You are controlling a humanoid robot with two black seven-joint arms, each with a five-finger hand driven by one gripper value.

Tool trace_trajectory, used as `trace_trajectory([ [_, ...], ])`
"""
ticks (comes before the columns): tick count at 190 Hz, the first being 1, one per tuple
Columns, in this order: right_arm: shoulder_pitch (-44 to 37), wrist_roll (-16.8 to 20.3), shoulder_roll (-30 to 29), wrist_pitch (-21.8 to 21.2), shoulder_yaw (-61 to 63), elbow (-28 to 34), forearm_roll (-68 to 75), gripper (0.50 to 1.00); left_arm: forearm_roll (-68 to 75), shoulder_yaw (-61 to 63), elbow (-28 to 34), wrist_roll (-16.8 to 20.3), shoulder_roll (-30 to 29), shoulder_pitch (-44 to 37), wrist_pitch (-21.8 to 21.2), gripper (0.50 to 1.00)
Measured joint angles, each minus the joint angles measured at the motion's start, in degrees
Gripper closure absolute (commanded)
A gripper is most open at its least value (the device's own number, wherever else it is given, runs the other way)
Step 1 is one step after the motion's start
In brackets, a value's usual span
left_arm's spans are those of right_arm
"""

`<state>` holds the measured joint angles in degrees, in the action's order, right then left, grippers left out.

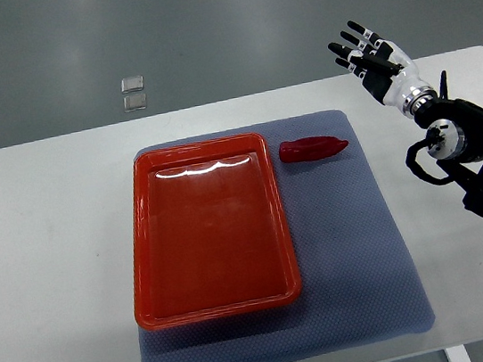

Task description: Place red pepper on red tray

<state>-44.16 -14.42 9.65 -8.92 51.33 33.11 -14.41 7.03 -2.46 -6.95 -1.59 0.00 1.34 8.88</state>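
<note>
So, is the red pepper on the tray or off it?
Off. The red pepper lies on the grey mat, beside the red tray's right rim.

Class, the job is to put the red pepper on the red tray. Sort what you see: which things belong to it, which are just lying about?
Belongs: red pepper, red tray, right hand, open.
Lying about: blue-grey mat, white table, two small clear squares on the floor.
</note>
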Motion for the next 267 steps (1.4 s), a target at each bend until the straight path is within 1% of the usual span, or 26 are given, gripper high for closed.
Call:
trace_trajectory([
  [22,-0.3,0.1,0.61,0.03,-0.86,0.01,-1.06,0.583,0.0,0.0,0.0,0.0,0.0,0.0,0.0,0.5],
  [36,-2.08,0.44,1.39,0.09,-3.32,0.01,-3.7,0.583,0.0,0.0,0.0,0.0,0.0,-0.01,0.0,0.5],
  [79,-9.11,0.7,8.49,-0.82,-19.98,0.58,-10.7,0.583,0.0,0.0,0.0,0.0,0.0,-0.02,0.0,0.5],
  [100,-12.58,0.7,11.6,-1.37,-28.54,2.88,-14.2,0.585,0.0,0.0,0.0,0.02,0.0,0.01,0.0,0.5],
  [123,-16.69,0.75,15.28,-1.63,-36.67,6.91,-21.05,0.585,0.0,0.0,0.0,0.01,0.0,-0.01,0.0,0.5],
  [147,-20.84,1.16,16.88,-1.73,-43.45,9.69,-29.01,0.585,0.0,0.0,0.0,0.01,0.0,0.01,0.0,0.5],
  [160,-23.03,2.6,16.78,-1.87,-47.02,10.39,-32.44,0.585,0.0,0.0,0.0,0.02,0.0,0.03,0.0,0.5],
  [179,-25.08,5.66,16.0,-2.03,-51.01,10.7,-34.52,0.587,0.0,0.0,0.0,0.01,0.0,-0.01,0.0,0.5],
  [199,-25.89,9.05,13.56,-2.07,-53.95,10.72,-35.32,0.587,0.0,0.0,0.0,0.01,0.0,-0.01,0.0,0.5],
  [243,-25.62,14.83,7.39,-1.72,-57.39,10.17,-37.32,0.589,0.0,0.0,0.0,0.01,0.0,-0.02,0.0,0.5],
  [267,-26.09,17.99,5.3,-1.37,-59.38,10.12,-37.67,0.603,0.0,0.0,0.0,0.01,0.0,-0.01,0.0,0.5],
])
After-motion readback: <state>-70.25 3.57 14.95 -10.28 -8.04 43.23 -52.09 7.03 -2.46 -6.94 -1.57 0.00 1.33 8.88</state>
